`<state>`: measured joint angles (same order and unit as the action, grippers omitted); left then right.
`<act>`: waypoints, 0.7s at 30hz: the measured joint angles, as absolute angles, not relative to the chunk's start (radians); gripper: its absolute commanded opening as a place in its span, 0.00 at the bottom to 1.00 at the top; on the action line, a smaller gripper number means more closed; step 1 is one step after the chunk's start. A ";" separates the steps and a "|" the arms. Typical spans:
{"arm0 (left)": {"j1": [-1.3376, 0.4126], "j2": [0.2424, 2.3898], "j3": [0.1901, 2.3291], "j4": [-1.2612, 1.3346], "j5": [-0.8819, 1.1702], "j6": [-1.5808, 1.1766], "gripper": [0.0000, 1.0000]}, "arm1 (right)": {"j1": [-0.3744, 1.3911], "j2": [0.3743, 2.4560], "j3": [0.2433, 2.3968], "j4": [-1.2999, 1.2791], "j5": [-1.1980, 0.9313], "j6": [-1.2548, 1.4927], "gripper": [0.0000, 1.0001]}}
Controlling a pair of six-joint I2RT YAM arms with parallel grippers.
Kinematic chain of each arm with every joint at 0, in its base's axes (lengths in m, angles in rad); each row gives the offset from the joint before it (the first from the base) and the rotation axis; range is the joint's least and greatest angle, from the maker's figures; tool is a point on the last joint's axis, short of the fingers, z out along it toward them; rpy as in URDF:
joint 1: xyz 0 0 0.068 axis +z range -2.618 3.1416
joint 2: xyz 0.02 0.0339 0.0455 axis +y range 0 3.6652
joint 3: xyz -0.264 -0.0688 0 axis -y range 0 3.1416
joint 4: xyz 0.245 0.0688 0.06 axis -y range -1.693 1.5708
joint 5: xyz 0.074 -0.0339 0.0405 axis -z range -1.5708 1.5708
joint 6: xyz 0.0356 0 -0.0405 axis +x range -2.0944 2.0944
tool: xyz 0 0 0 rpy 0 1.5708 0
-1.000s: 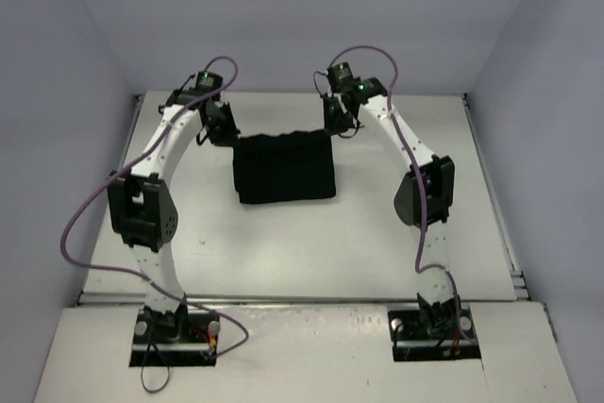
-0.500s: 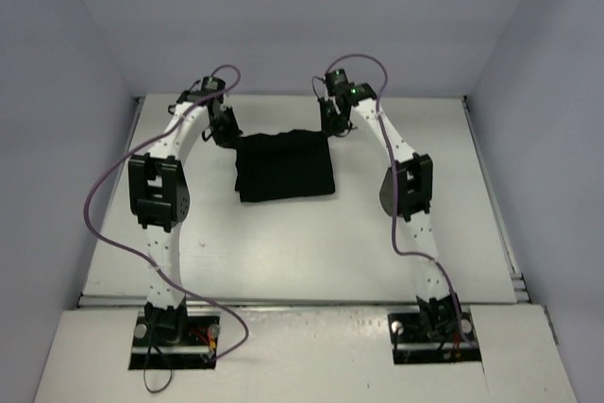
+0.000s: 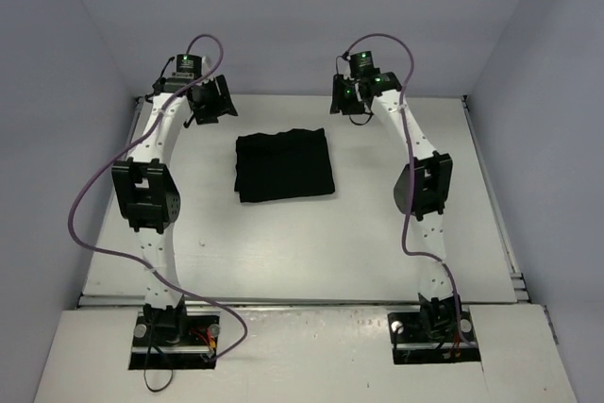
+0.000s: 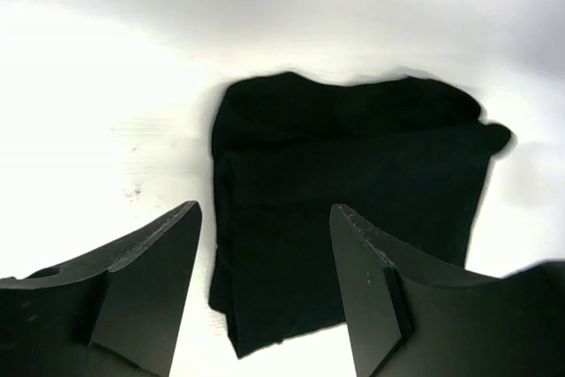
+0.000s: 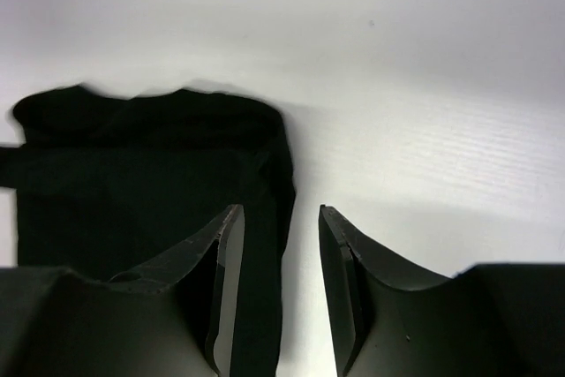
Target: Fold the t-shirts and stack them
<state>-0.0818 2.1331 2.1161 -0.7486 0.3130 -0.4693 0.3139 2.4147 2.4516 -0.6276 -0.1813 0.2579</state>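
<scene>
The black t-shirt [image 3: 285,165] lies as a compact folded rectangle on the desk [image 3: 283,252], a little toward twelve o'clock from its middle. Judging by that shape, the folding looks done. No second shirt shows, so there is nothing to stack it with. The left claw [image 3: 212,101] hangs off the shirt's eleven o'clock corner, spread and empty. The right claw [image 3: 344,96] hangs at one o'clock, fingers parted, holding nothing. Both arms arch forward, clear of the cloth.
</scene>
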 measured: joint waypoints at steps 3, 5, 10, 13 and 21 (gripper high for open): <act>-0.115 2.039 2.016 -0.699 0.340 -0.420 0.46 | 0.303 2.330 2.371 -0.608 -0.265 0.246 0.35; -0.144 2.007 1.971 -0.679 0.367 -0.397 0.38 | 0.303 2.301 2.346 -0.593 -0.340 0.239 0.33; -0.211 2.035 1.889 -0.601 0.457 -0.374 0.34 | 0.309 2.326 2.333 -0.565 -0.497 0.228 0.31; -0.220 2.103 1.875 -0.568 0.498 -0.375 0.34 | 0.311 2.387 2.339 -0.549 -0.589 0.222 0.31; -0.178 2.317 1.895 -0.447 0.529 -0.423 0.36 | 0.301 2.609 2.378 -0.477 -0.721 0.215 0.32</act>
